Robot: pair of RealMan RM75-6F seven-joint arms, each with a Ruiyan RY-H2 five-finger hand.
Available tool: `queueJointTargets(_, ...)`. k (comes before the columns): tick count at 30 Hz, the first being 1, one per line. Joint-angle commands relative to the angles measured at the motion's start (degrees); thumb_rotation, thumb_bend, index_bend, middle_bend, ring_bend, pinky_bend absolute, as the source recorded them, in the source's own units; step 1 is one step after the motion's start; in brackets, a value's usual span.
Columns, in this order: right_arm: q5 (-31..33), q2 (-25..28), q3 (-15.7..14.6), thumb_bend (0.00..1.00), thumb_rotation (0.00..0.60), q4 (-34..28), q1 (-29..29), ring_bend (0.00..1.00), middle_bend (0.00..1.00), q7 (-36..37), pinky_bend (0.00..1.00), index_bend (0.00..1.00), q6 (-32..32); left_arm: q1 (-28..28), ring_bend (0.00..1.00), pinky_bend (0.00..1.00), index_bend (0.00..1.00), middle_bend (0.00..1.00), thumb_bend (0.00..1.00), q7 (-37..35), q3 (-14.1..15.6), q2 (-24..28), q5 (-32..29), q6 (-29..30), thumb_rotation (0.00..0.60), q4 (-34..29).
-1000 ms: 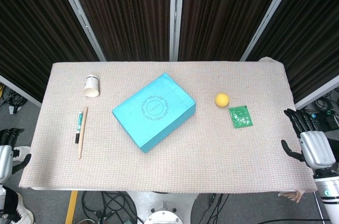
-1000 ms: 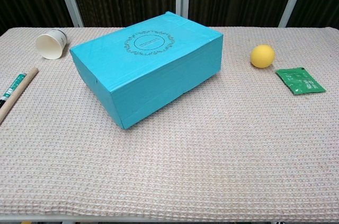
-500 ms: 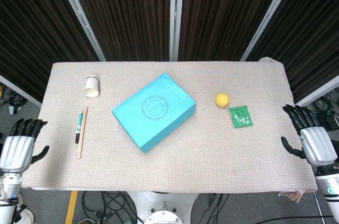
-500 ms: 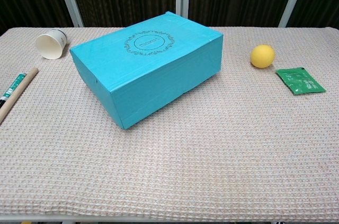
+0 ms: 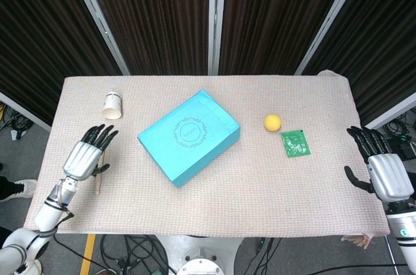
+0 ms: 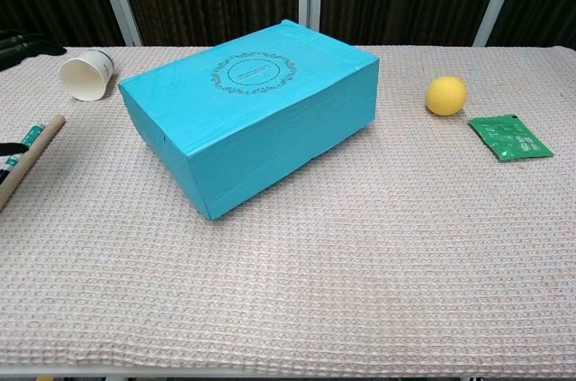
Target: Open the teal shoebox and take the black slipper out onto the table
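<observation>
Your shoebox (image 5: 188,136) sits closed a little left of the middle of the frame in the head view, turned at an angle on the woven cloth of the table (image 5: 260,197), with its lid on and an oval emblem printed on top; in the chest view the same box (image 6: 247,111) fills the upper middle, one corner pointing toward the lower left. You cannot see the slipper in either view. Your left hand (image 5: 86,155) is over the left part of the table, palm down with fingers spread and nothing in them, lying above the wooden stick (image 5: 99,184) whose lower end shows just below it; the pen beside the stick is mostly hidden under the hand. In the chest view only dark fingertips (image 6: 20,45) of that hand reach in at the far left edge, above the stick (image 6: 27,165). Your right hand (image 5: 383,172) hangs just off the right edge of the table, fingers apart and empty, well apart from the box. A paper cup (image 5: 112,106) lies on its side at the upper left, a yellow ball (image 5: 272,121) rests right of the box, and a green packet (image 5: 296,143) lies just beside the ball, toward the lower right.
</observation>
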Motion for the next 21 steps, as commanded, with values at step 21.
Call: queueJointTargets(21,1.50,0.47,0.12,0.29,0.600,-1.62,-0.51,0.00,0.05,-1.82,0.06,0.00,-0.14,-8.48,0.03,0.13,0.07,0.02,0.12,-13.77,3.20,-22.30,1.17,7.61,0.600,28.67)
